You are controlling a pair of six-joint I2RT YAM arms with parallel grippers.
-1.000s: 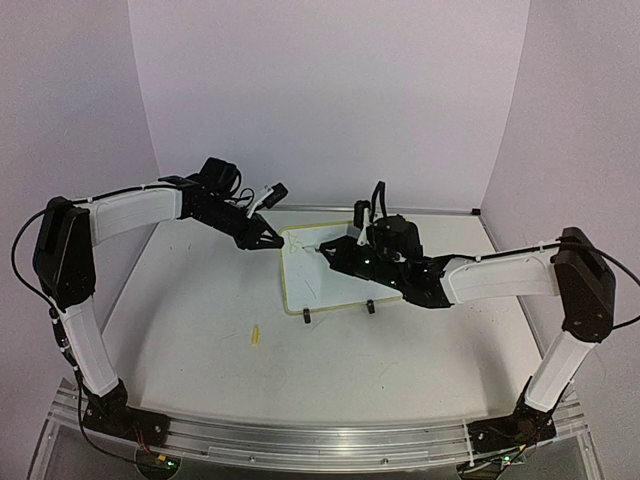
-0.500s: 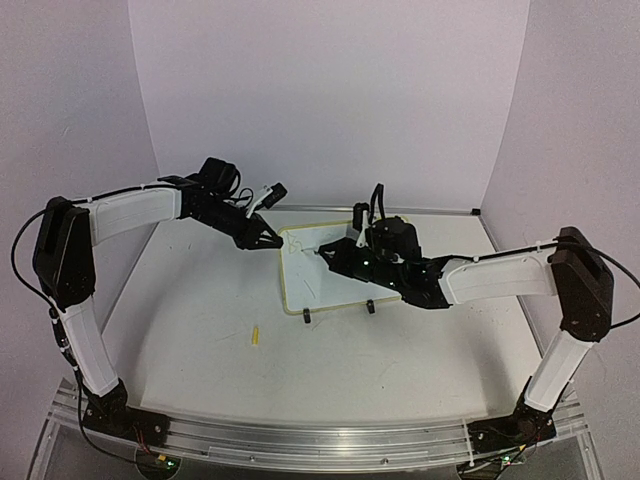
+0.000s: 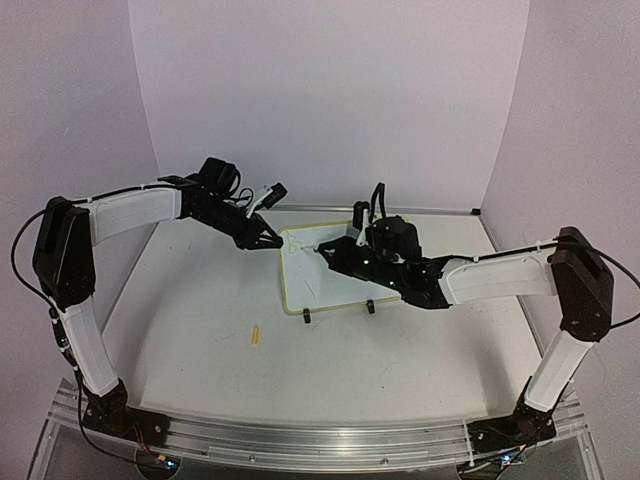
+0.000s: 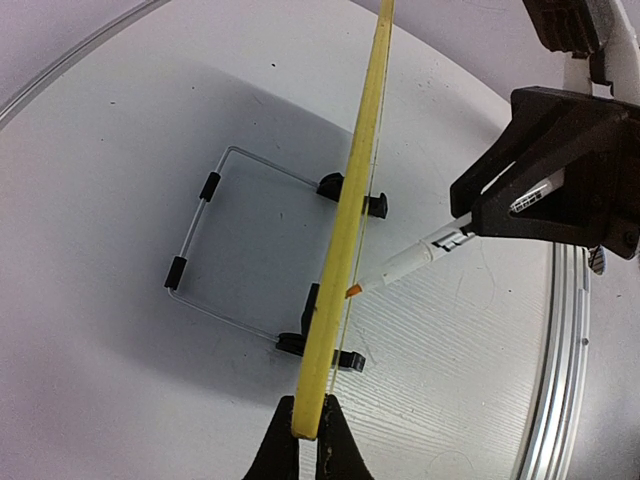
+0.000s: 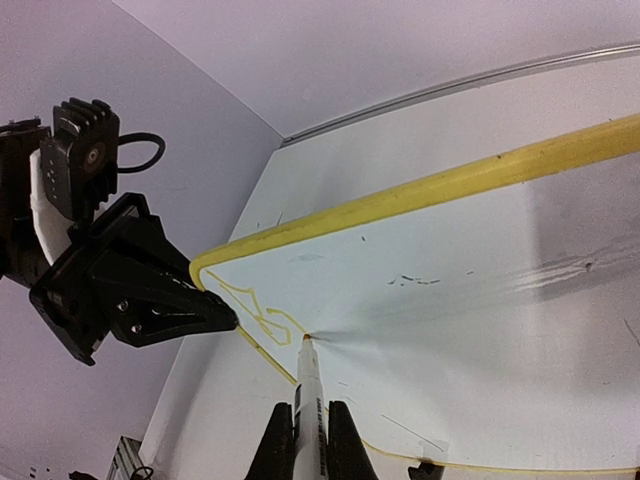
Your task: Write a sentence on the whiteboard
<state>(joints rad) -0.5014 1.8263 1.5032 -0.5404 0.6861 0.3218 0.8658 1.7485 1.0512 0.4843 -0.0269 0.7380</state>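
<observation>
**Arm pose.** In the top view, the left arm rises from the lower left corner and its forearm runs toward the centre. The left gripper (image 3: 268,238) sits at the upper left corner of the whiteboard (image 3: 315,285). The left wrist view shows the jaws closed tight on the board's yellow rim, with the rim pinched between the two fingertips. The right arm enters from the lower right, its forearm lying low and pointing left across the board's face. The right gripper (image 5: 305,445) is closed around the barrel of a white marker (image 5: 309,385). The marker tip touches the board near its left end.

**Surface and room.** The table (image 3: 190,330) is white, with pale walls (image 3: 330,100) curving round it on three sides. A small yellow item (image 3: 255,335) lies on the table at lower left of the board, well apart from it.

**Task item.** The board stands just above centre in the top view and appears edge-on to the left wrist camera. A wire stand (image 4: 205,245) extends behind it from the black clip feet (image 3: 305,317). The sentence (image 5: 262,312) shows only as a few yellow strokes by the board's left corner, just beside the marker tip. They are too few to read.
</observation>
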